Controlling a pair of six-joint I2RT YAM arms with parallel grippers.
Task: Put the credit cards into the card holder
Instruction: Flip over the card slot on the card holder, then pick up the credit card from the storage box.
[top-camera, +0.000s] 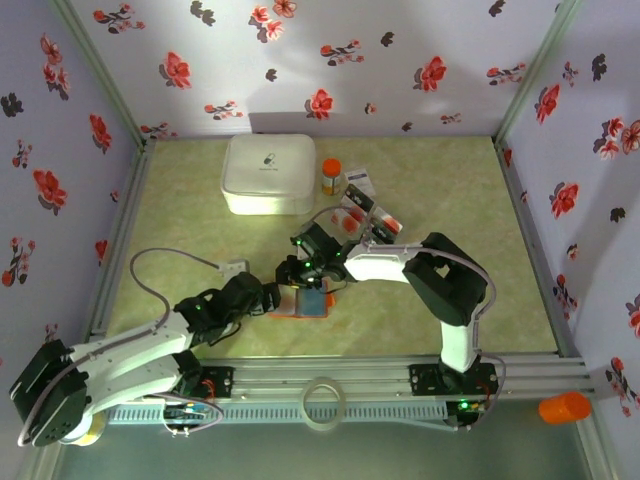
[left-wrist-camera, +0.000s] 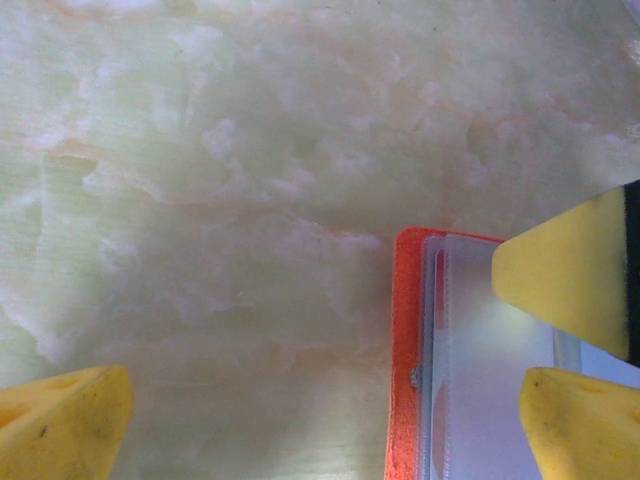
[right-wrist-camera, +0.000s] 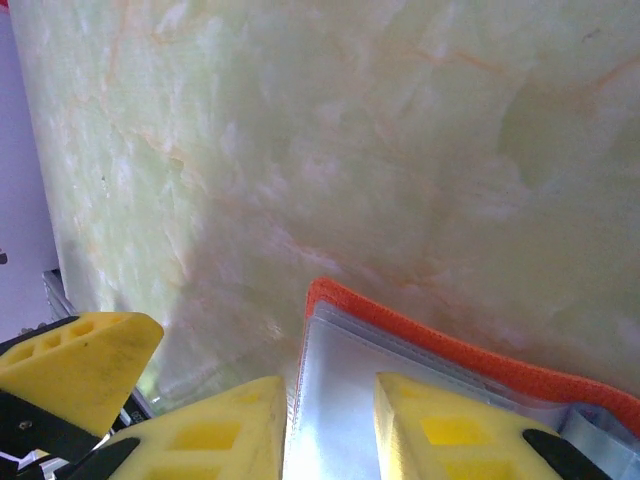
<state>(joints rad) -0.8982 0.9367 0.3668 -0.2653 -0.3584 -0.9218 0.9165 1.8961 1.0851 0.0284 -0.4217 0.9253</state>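
Note:
The orange-red card holder (top-camera: 314, 303) lies open near the table's front middle, its light blue inside facing up. My left gripper (top-camera: 275, 298) sits at its left edge, open wide; in the left wrist view (left-wrist-camera: 320, 430) the holder's orange edge (left-wrist-camera: 405, 350) and clear sleeves lie between my fingers. My right gripper (top-camera: 302, 268) reaches in from behind. It is open (right-wrist-camera: 330, 425), with its fingers (right-wrist-camera: 450, 430) standing low on either side of a shiny sleeve of the holder (right-wrist-camera: 480, 355). Several credit cards (top-camera: 372, 213) lie in a loose cluster behind the right arm.
A big white rounded box (top-camera: 268, 172) stands at the back, with a small orange-capped bottle (top-camera: 331, 176) beside it. A tape ring (top-camera: 324, 402) rests on the front rail. Flowered walls close in the table on three sides.

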